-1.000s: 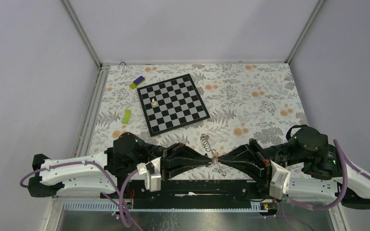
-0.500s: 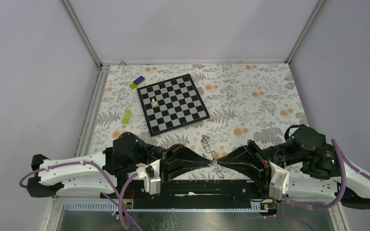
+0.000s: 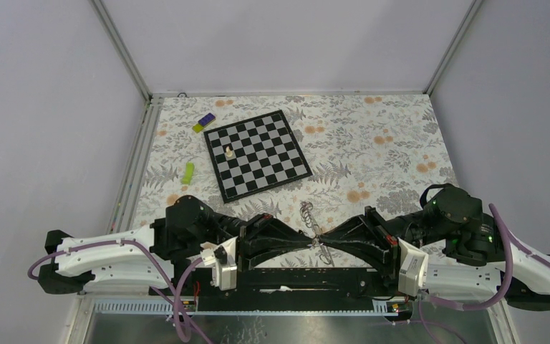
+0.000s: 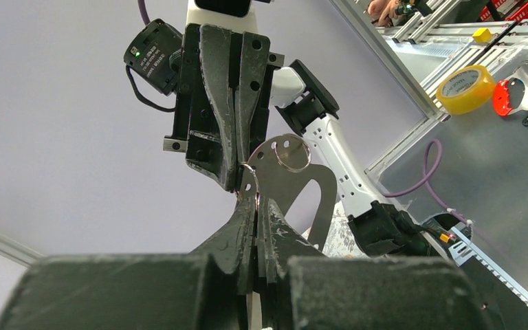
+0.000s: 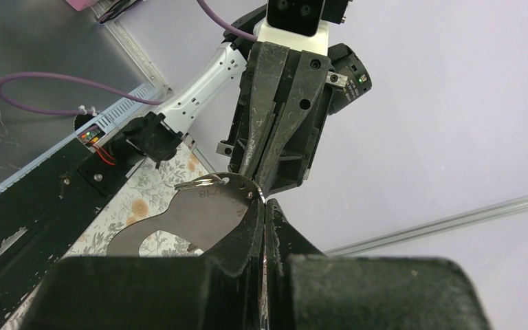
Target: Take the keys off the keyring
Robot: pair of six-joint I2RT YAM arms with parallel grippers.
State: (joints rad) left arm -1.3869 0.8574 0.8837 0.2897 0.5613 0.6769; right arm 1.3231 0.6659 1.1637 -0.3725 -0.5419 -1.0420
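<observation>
Claws at six o'clock: left claw (image 4: 256,206) and right claw (image 5: 262,210) both pinch the keyring (image 5: 199,181), to work keys (image 5: 199,214) off.

The black two-finger left gripper (image 3: 312,239) and right gripper (image 3: 323,239), meeting tip to tip, have drifted slightly leftward, carrying the thin silvery metal keys (image 4: 295,189) and thin wire keyring (image 5: 203,181) pinched between them.
</observation>
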